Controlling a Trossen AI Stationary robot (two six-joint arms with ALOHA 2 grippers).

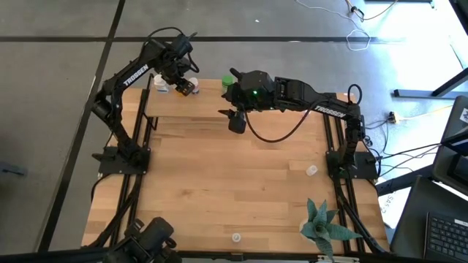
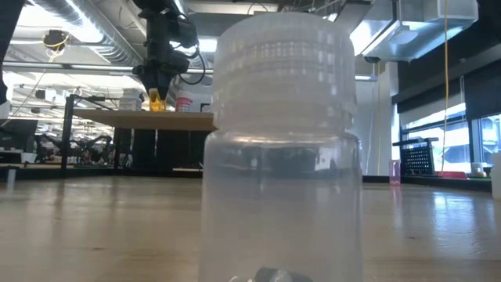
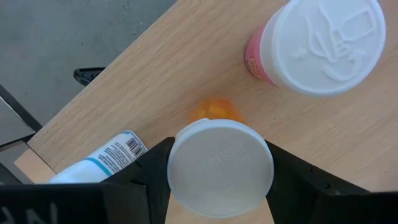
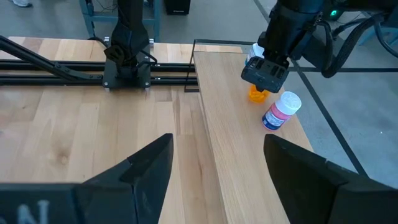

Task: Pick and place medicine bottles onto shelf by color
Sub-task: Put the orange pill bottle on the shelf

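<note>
My left gripper (image 1: 186,87) stands over the left end of the shelf (image 1: 191,107), shut on an orange medicine bottle (image 4: 257,94) with a white cap. A pink bottle (image 3: 317,46) stands upright on the shelf right beside it. On the other side a white bottle with a blue label (image 3: 99,163) lies on its side. My right gripper (image 4: 217,168) hangs open above the table at the shelf's right end, holding nothing. A green bottle (image 1: 228,82) shows behind it. A clear bottle (image 2: 282,149) stands on the table right in front of the low camera. My left gripper pinches the orange bottle by the rim of its white cap (image 3: 221,167), one finger on each side. The fingers come from above, pointing steeply down. The bottle hangs upright below them, its base (image 2: 156,107) at the shelf top; whether it rests there I cannot tell.
Two small clear bottles stand on the tabletop, one near the right edge (image 1: 312,170) and one at the near edge (image 1: 236,237). A green spiky plant (image 1: 322,223) sits at the near right corner. Bare wood lies between the shelf and the near edge.
</note>
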